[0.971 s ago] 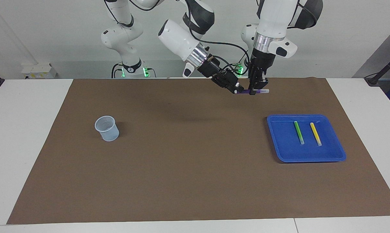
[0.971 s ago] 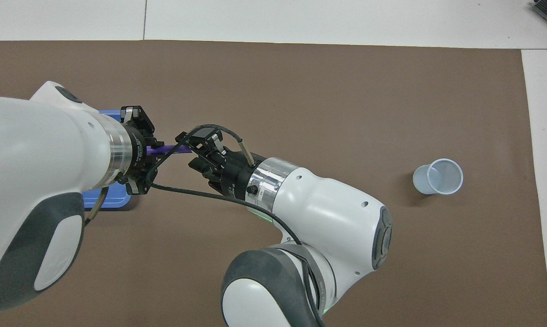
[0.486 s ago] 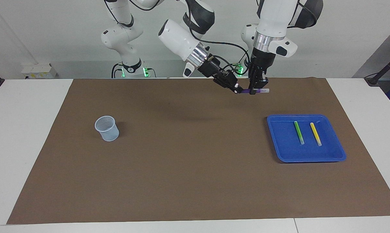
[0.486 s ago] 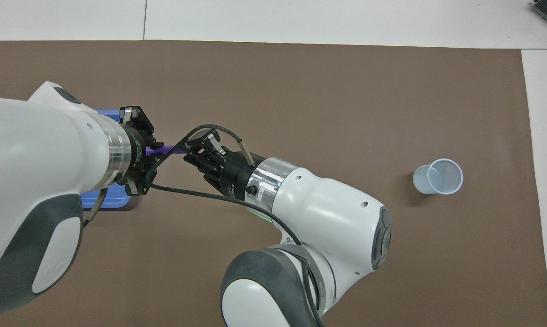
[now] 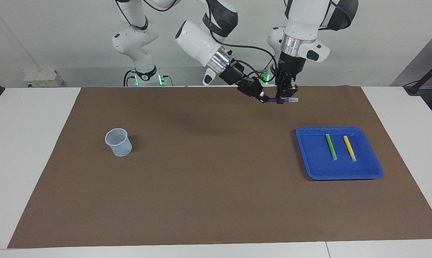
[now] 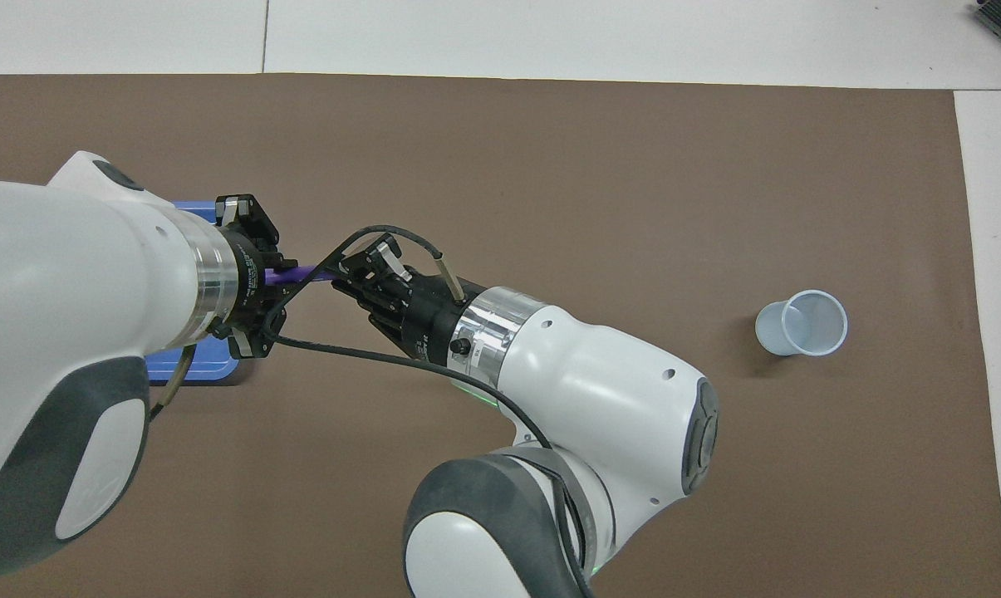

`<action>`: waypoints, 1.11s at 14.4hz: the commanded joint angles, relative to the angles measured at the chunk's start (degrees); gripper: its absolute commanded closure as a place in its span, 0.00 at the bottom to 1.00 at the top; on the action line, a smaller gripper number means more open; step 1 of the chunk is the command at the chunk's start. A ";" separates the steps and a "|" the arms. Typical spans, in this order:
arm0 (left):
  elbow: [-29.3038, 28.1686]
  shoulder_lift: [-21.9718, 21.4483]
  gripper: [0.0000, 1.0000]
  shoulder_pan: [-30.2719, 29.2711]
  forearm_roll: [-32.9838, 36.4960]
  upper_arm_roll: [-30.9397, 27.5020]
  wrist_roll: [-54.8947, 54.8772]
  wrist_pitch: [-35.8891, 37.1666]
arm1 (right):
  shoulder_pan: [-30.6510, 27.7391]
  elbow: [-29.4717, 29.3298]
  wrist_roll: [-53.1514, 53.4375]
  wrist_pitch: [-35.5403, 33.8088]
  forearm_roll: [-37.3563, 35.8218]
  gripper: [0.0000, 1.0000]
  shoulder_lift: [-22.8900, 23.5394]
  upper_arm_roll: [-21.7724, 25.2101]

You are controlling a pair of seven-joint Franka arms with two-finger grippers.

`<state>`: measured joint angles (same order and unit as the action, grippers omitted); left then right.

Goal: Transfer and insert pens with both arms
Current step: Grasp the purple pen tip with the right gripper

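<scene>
Since the earlier frame, right pincer [image 5: 263, 100] has closed onto the purple pen [image 5: 275, 100], held level above the brown mat [image 5: 201, 179] near the robots; left pincer [image 5: 281, 100] clamps its middle; green pen [image 5: 331, 147] and yellow pen [image 5: 349, 148] lie in the blue tray [image 5: 309, 157]. Overhead: both pincers grip the purple pen [image 6: 301, 272]; cup [image 6: 802, 323] stands toward the right arm's end of the bench.
</scene>
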<state>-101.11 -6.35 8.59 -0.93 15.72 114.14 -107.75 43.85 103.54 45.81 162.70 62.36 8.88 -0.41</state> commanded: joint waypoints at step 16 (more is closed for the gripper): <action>0.38 -1.39 0.62 0.55 1.11 0.28 -0.32 1.58 | -2.35 -0.45 -6.94 -2.99 0.39 1.00 0.53 -0.29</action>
<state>-101.07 -7.06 8.64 -0.71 16.24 113.99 -107.62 43.22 103.54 42.80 162.04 62.36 9.16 -0.24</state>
